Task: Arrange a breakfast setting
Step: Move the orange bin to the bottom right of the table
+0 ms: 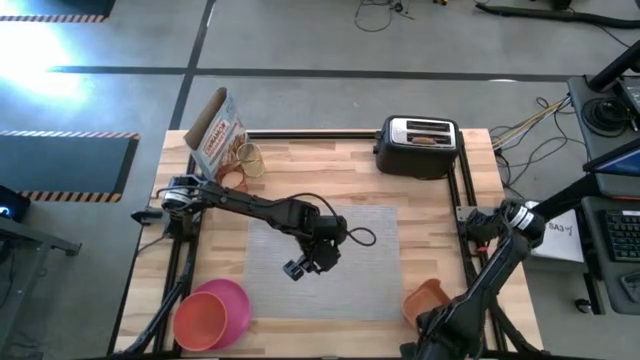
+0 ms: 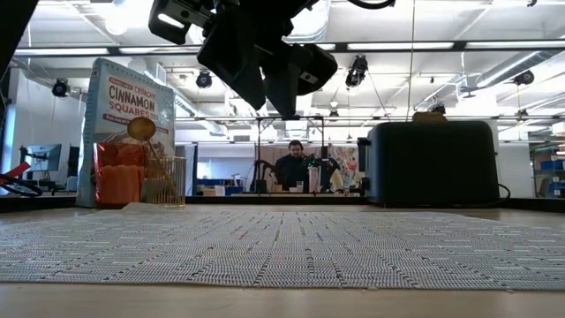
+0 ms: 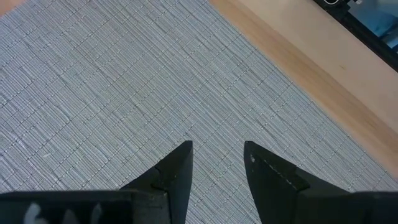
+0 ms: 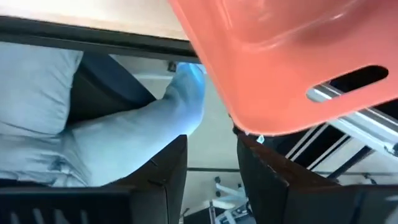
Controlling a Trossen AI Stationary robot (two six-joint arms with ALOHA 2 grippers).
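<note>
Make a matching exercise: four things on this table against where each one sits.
Things:
1. toaster
2. pink plate
3. cereal box
4. grey mat

Places:
A. table's middle, beneath the left gripper
B. far left corner
C. near left corner
D. far edge, right of centre

Pairs: 1-D, 2-C, 3-B, 4-A

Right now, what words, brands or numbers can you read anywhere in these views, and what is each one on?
"CINNAMON SQUARES": on the cereal box at the table's back left, low view.
A smaller line above those words on the same box: too blurred to read.
Print on the box in the high view: too small to read.
Toaster, grey mat, pink plate: no text visible.
</note>
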